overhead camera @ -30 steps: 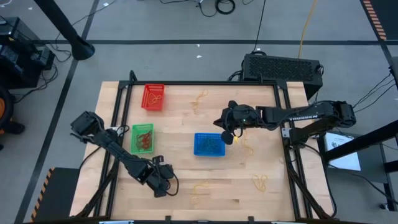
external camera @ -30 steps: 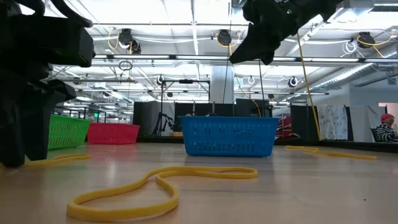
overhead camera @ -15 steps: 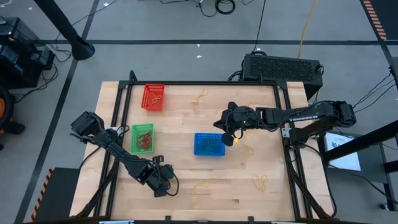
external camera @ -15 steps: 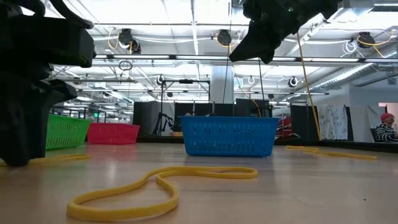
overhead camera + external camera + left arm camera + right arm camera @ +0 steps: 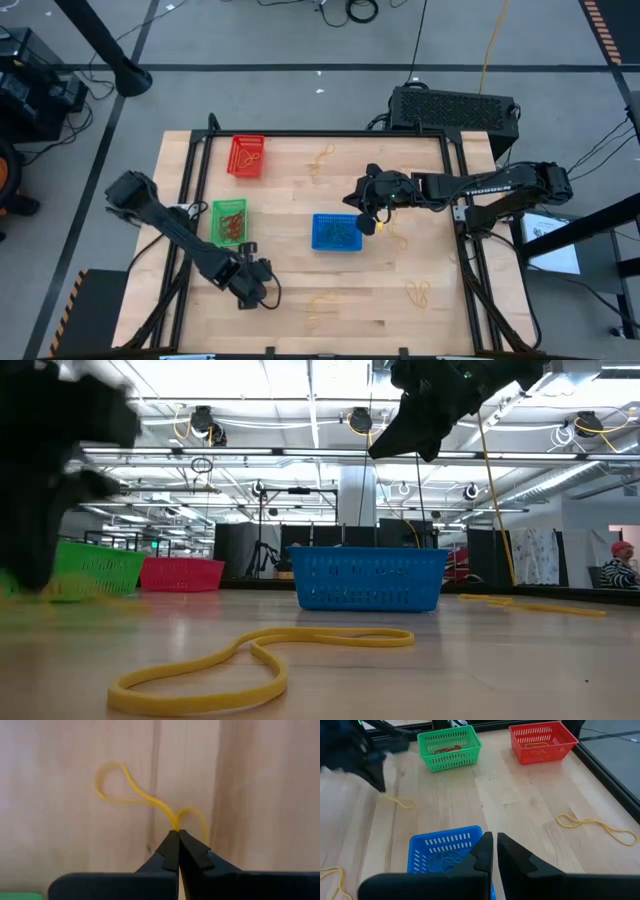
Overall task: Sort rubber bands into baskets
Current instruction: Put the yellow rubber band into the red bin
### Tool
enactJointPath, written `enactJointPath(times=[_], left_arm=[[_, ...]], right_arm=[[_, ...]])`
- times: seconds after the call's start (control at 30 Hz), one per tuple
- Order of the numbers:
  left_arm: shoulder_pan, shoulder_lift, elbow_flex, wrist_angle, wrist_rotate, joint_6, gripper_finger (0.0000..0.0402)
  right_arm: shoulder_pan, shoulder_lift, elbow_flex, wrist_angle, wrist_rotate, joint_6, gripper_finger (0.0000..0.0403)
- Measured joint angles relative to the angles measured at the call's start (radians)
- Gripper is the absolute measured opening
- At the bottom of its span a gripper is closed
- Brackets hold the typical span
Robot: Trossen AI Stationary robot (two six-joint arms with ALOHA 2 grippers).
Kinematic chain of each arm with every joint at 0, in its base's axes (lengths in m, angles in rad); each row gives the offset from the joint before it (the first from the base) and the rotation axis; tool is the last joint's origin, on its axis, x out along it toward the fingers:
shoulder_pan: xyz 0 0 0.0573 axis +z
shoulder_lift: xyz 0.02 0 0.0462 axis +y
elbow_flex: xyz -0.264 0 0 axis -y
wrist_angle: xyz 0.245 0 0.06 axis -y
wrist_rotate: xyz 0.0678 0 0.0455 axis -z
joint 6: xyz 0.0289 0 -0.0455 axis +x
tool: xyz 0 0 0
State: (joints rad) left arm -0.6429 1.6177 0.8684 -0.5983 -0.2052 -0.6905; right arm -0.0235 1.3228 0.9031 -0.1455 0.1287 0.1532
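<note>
My left gripper [image 5: 250, 285] is near the table's front left and is shut on a yellow rubber band [image 5: 125, 790]. It also shows in the right wrist view [image 5: 376, 777] with the band [image 5: 400, 801] trailing from it. My right gripper [image 5: 365, 222] hangs shut above the right end of the blue basket [image 5: 335, 232]; I see nothing between its fingers [image 5: 493, 842]. The blue basket holds dark bands. The green basket [image 5: 229, 222] holds red bands, and the red basket [image 5: 246, 156] holds yellow ones. My left gripper pinches the yellow band between its two fingertips, at the spot where the loop's strands come together [image 5: 175, 826]. The fingers come from above, pointing down. The loops spread out beyond the fingertips, over the wood; whether they still touch the table I cannot tell.
Loose yellow bands lie on the table at the front middle [image 5: 322, 300], front right [image 5: 418, 292], right of the blue basket [image 5: 396, 236] and at the far middle [image 5: 322, 158]. One lies close to the low camera [image 5: 250, 660]. A dark frame edges the table.
My left gripper has moved toward the table's left edge and a little toward the far edge, and has closed on the yellow band. My right gripper has kept still.
</note>
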Motion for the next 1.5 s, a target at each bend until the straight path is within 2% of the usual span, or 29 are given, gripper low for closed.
enactJointPath(times=[0.2,0.37,0.53,0.63,0.77,0.83,1.0,1.13,1.3,1.5], left_arm=[[0.024,-0.197,0.003,-0.089,-0.179,0.035,0.0003],[0.086,-0.39,0.004,-0.115,-0.391,0.101,0.0002],[0.207,-0.582,0.005,-0.155,-0.64,0.173,0.0002],[0.324,-0.674,0.006,-0.156,-0.713,0.271,0.0001],[0.537,-0.736,0.006,-0.155,-0.69,0.369,0.0001],[0.653,-0.739,0.006,-0.154,-0.624,0.423,0.0001],[0.944,-0.682,0.006,-0.126,-0.384,0.552,0.0001],[1.11,-0.612,0.006,-0.08,-0.298,0.628,0.0001],[1.245,-0.503,0.006,-0.055,-0.153,0.646,0.0001],[1.304,-0.372,0.006,-0.065,-0.134,0.646,0.0001]], right_arm=[[0.0,0.0,0.0,0.003,0.0,-0.008,0.0018],[-0.001,0.0,0.0,0.003,0.0,-0.008,0.0018],[-0.001,0.0,0.0,0.003,0.0,-0.014,0.0018],[-0.001,0.0,0.0,0.004,0.001,-0.035,0.0018],[-0.002,0.0,0.0,0.008,0.003,-0.05,0.0018],[-0.002,0.0,0.0,0.008,0.004,-0.067,0.0018],[-0.015,0.0,0.0,0.028,0.011,-0.122,0.0018],[-0.022,0.0,0.001,0.055,0.094,-0.144,0.0018],[-0.031,0.0,0.001,0.018,0.137,-0.187,0.0018],[-0.049,0.0,0.001,-0.043,0.136,-0.224,0.0018]])
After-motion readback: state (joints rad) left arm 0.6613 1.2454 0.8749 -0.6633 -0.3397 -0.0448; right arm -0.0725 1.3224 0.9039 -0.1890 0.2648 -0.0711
